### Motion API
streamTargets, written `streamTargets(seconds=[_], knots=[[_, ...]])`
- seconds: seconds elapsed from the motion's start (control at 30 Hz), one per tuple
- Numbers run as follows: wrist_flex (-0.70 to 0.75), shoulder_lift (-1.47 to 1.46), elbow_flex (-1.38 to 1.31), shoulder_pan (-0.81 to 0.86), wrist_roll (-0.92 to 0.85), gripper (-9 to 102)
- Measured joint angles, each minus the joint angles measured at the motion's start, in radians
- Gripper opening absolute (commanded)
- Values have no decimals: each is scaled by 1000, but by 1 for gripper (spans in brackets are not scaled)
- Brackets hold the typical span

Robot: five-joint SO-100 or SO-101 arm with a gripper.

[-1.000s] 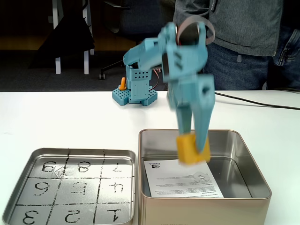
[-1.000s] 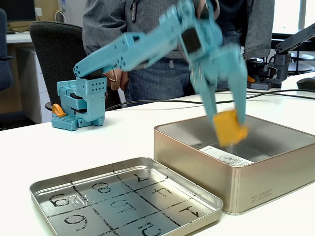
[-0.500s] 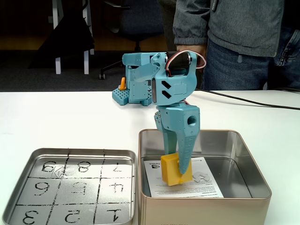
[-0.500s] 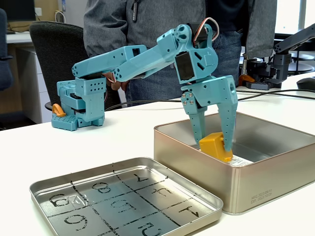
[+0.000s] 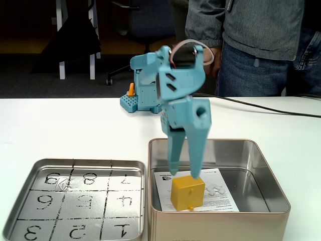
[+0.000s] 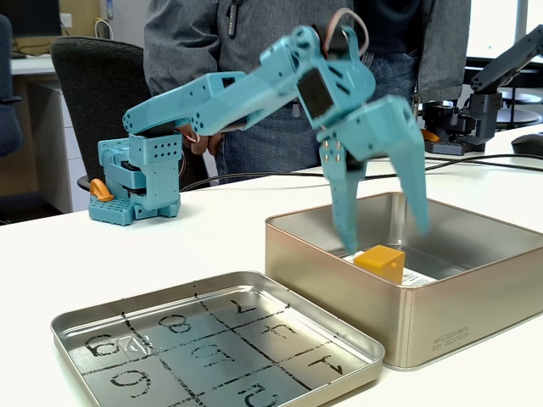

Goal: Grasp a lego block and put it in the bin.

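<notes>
mustard-yellow plastic is what the lego block [image 5: 187, 192] appears to be made of, and it is sitting on the white printed sheet [image 5: 220, 197] at the bottom of the bin [image 5: 273, 181], toward the left half of the tin as one fixed view shows it, with nothing gripping it. the gripper [image 5: 184, 175] is hanging just above the block with its two teal fingers spread apart, and in the other fixed view the gripper [image 6: 386, 240] is showing a clear gap between its tips, with the block [image 6: 380, 261] lying below that gap and apart from both. judging by its look, the block is probably stiff and light, a hard moulded cube that is not going to give under pressure, and its smooth faces are likely to be somewhat slippery against plastic fingers. a small stud [image 5: 191, 208] is showing low on the face turned toward the camera, so that face would be the poorer one to press on. if it needed taking up again, the sensible hold would be across two flat opposite side faces, near the middle of their height, squarely and not on an edge or corner. the shallow tray [image 5: 15, 216] with the numbered grid is lying beside the bin on the tabletop [image 5: 75, 125], and a person [image 5: 256, 35] is standing behind the arm's base [image 5: 143, 98].
</notes>
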Motion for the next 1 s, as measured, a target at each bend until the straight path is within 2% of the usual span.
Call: streamTargets(seconds=[0.13, 0.2, 0.33, 0.67, 1.0], knots=[[-66, 109, 0, 67, 0, 3], [-101, 156, -2, 114, 0, 0], [-161, 190, -6, 172, 0, 0], [-468, 77, -8, 209, -3, 0], [-534, 43, -8, 207, 3, 0]])
